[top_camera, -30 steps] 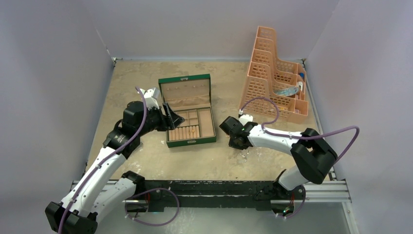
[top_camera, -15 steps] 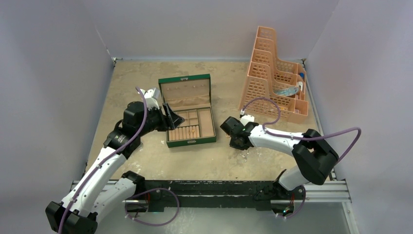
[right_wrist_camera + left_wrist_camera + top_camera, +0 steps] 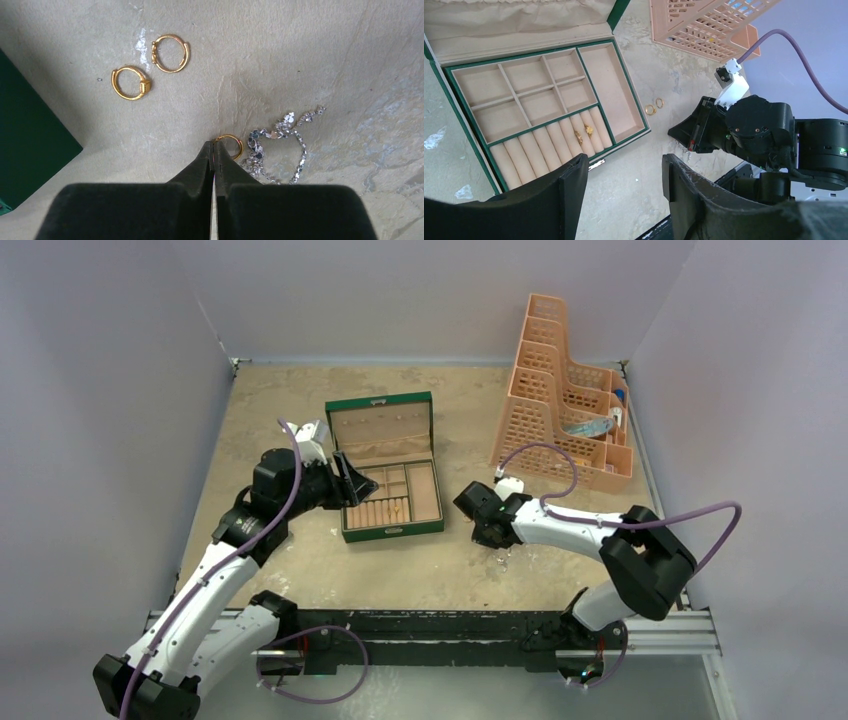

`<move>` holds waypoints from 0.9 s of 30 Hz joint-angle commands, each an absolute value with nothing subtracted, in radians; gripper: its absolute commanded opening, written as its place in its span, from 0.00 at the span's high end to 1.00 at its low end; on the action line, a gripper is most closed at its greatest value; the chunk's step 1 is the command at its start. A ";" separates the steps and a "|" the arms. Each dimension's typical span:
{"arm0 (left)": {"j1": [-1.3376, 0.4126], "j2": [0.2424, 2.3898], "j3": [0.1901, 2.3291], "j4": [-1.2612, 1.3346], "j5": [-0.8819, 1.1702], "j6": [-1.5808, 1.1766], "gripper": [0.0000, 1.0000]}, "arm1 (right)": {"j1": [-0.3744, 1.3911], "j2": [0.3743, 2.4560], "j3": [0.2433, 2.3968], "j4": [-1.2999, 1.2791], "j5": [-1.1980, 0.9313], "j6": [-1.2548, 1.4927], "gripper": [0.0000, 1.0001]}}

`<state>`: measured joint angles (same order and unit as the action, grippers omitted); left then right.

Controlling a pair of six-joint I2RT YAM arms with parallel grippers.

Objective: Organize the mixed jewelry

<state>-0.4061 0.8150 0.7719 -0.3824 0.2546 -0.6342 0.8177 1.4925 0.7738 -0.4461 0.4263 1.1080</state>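
1. While the right claw [image 3: 213, 150] is pressing its two black fingers tightly together just above the beige stone-patterned table [image 3: 270, 410], its tips are touching the edge of a small gold metal ring [image 3: 231, 146]. Whether they are actually nipping the band, I cannot tell.
2. A tangled silvery chain of fine links [image 3: 280, 145] is lying right against that ring.
3. A second gold metal ring [image 3: 131, 83] and a third gold metal ring [image 3: 170, 46] are lying just beside each other on the bare table. They are sitting apart from the first ring and nearer the box.
4. All of these loose pieces are sitting between the box and the table's right edge, closer to the near edge than to the far one.
5. A green hinged jewellery box with beige lining [image 3: 380, 432] is standing open around the middle of the table, its lid leaning back toward the far edge.
6. Two tiny gold pieces [image 3: 578, 137] [image 3: 588, 130] are resting in the padded rolls along the box's near side, while its other compartments are showing only lining.
7. The left claw [image 3: 624, 200] is hanging at the box's left side with its fingers spread wide, gripping nothing.
8. A peach perforated plastic rack [image 3: 560, 405] is standing in the table's far right corner.
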 commanded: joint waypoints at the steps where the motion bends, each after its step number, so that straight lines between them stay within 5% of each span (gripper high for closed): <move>1: -0.405 0.797 0.770 -0.345 0.255 -0.630 0.45 | 0.815 1.498 0.769 -0.412 0.435 1.123 1.00; 10: -0.404 0.821 0.776 -0.333 0.295 -0.725 0.45 | 0.815 1.266 0.799 -0.212 0.402 1.059 1.00; 17: -0.396 0.884 0.757 -0.055 0.629 -0.943 0.45 | 0.793 1.106 0.813 0.104 0.226 0.993 1.00; 27: -0.385 0.913 0.734 0.523 0.858 -1.213 0.22 | 0.703 1.058 0.852 0.624 -0.209 1.054 1.00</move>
<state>-0.3969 0.8986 0.7395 0.1444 0.6926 -1.0580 0.7109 1.0645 0.7834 0.3298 0.0044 1.0374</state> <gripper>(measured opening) 0.748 0.004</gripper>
